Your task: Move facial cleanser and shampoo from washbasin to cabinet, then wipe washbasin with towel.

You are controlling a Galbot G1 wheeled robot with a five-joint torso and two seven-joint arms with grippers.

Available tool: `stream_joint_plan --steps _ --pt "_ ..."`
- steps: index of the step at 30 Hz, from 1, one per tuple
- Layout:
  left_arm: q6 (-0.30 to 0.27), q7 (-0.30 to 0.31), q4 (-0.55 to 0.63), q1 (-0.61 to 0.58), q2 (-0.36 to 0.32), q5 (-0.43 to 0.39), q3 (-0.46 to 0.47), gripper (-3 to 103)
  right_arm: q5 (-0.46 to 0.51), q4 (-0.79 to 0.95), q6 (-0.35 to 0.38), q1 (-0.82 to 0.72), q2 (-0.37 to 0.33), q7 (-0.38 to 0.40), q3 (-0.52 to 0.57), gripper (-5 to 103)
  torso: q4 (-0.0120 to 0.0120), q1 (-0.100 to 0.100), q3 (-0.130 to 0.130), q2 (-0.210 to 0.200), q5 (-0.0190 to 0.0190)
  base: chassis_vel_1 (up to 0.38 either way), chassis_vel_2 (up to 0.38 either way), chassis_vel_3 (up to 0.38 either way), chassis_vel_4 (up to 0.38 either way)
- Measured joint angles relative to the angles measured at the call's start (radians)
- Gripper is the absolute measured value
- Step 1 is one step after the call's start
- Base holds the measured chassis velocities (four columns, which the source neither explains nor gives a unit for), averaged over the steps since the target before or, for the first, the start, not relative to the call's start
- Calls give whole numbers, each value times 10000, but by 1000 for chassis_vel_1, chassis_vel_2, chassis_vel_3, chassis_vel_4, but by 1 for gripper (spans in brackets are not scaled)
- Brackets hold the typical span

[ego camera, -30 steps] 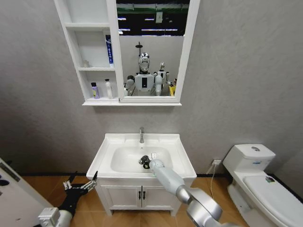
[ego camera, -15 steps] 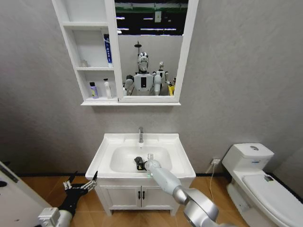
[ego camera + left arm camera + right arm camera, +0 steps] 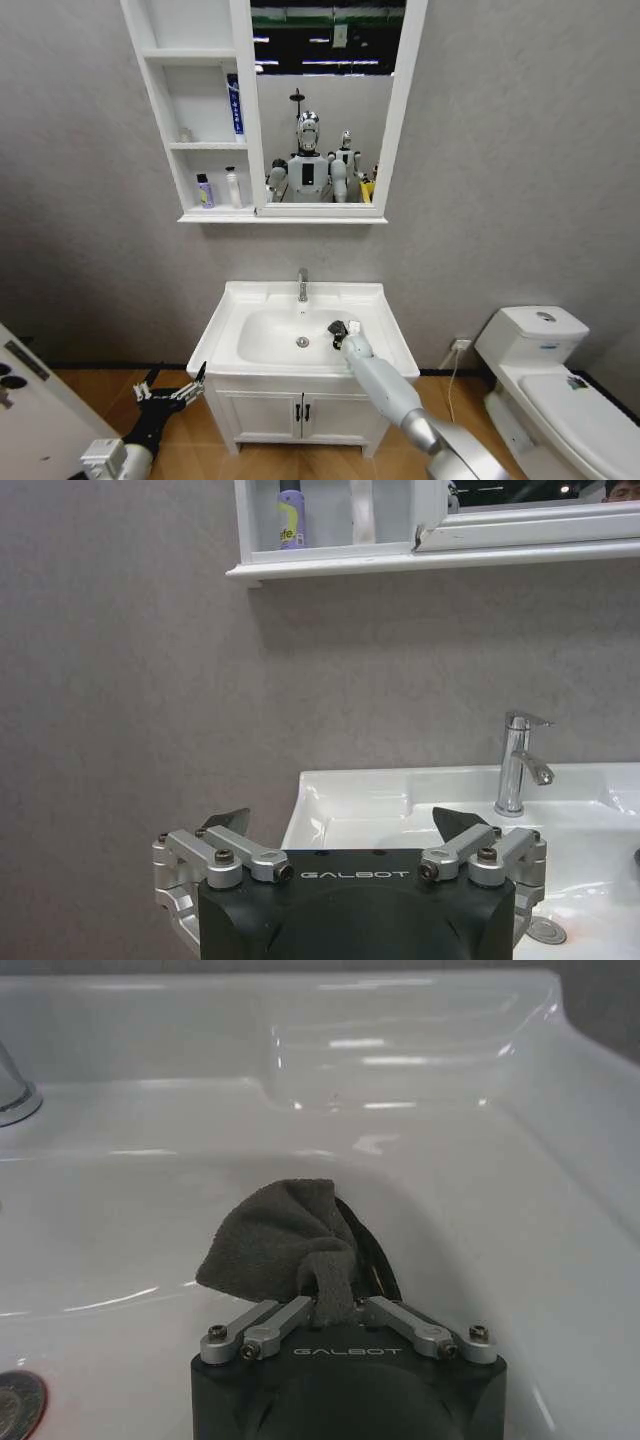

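The white washbasin [image 3: 240, 318] stands below the mirror, its chrome tap [image 3: 301, 284] at the back. My right gripper [image 3: 340, 333] is down in the bowl, right of the drain [image 3: 303, 341], shut on the dark grey towel [image 3: 285, 1245], which presses on the bowl's sloping side. The cabinet [image 3: 165, 120] hangs left of the mirror. A purple bottle [image 3: 204, 190] and a white bottle [image 3: 232, 187] stand in its lowest compartment; I cannot tell which is facial cleanser and which shampoo. My left gripper [image 3: 172, 390] hangs open, low beside the vanity's left side.
A blue tube [image 3: 233, 103] leans in the cabinet's middle compartment. The two-door vanity [image 3: 300, 412] carries the basin. A white toilet [image 3: 545, 385] stands to the right. A white object's edge [image 3: 25, 400] is at the lower left.
My right gripper has dragged the towel from over the drain to the right side of the bowl, uncovering the drain. The head view shifted slightly. The left arm stayed put.
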State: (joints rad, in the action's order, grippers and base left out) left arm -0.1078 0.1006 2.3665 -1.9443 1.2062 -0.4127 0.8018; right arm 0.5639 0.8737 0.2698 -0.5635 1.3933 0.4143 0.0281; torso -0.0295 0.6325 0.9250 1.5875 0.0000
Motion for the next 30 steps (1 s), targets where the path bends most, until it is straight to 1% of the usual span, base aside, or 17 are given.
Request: stream_joint_plan --steps 1,2,3,5,7,9,10,12,14,16,21,22,23,26,28,29,30 --pt "0 0 0 0 0 0 0 100 0 0 0 0 0 0 0 6 0 0 0 0 0 0 0 0 0" --pt "0 0 0 0 0 0 0 100 -796 126 -531 -102 -75 -73 118 6 -5 0 1 -1 -2 0 0 0 0" --pt "0 0 0 0 0 0 0 100 -1474 506 -976 -259 -204 -118 266 6 -22 2 1 -1 -10 0 0 0 0" --pt "0 0 0 0 0 0 -1 100 -1678 843 -1114 -361 -278 -70 366 6 -29 2 0 0 -18 0 0 0 0" --pt "0 0 0 0 -1 0 0 100 -1865 1061 -1243 -436 -317 -64 437 6 -30 2 0 0 -13 -64 -60 -27 -42" --pt "1 0 0 0 0 0 0 100 -2312 1217 -1615 -447 -442 -409 616 6 -14 4 0 -1 -10 -32 -9 -2 -9" --pt "1 0 0 0 0 0 0 100 -2312 1217 -1615 -447 -442 -409 616 6 -14 4 0 -1 -10 0 0 0 0" --pt "0 1 0 0 0 0 0 100 -2060 1083 -1714 -309 -566 -825 651 6 -11 3 -1 -1 -7 0 0 0 0" --pt "0 1 0 0 0 0 0 100 -2060 1083 -1714 -309 -566 -825 651 6 -11 3 -1 -1 -7 0 0 0 0" --pt "0 1 0 0 0 0 0 100 -1735 658 -1725 -34 -702 -1359 584 6 -10 3 -1 -1 -5 0 0 0 0" --pt "0 0 0 0 0 0 0 100 -1543 109 -1400 375 -883 -1669 525 6 -10 2 -2 0 -4 0 0 0 0" --pt "0 0 0 0 0 0 0 100 -1506 81 -1270 415 -938 -1725 508 6 -9 3 -2 0 -4 0 0 0 0" --pt "0 1 0 0 0 0 0 100 -1386 146 -910 435 -1094 -1899 479 6 -9 2 -2 0 -5 0 0 0 0" --pt "0 0 0 0 0 0 0 100 -1738 137 -622 409 -1220 -2167 597 6 -10 1 -3 1 -5 0 0 0 0" --pt "1 0 0 0 0 0 0 100 -1835 66 -633 401 -1264 -2332 621 6 -10 0 -3 1 -5 0 0 0 0" --pt "0 0 0 0 0 0 0 100 -1868 5 -770 397 -1313 -2574 621 4 -10 0 -3 0 -4 0 0 0 0" --pt "1 1 0 0 0 0 0 100 -1943 -46 -982 394 -1323 -2800 651 9 -10 0 -3 1 -6 0 0 0 0"
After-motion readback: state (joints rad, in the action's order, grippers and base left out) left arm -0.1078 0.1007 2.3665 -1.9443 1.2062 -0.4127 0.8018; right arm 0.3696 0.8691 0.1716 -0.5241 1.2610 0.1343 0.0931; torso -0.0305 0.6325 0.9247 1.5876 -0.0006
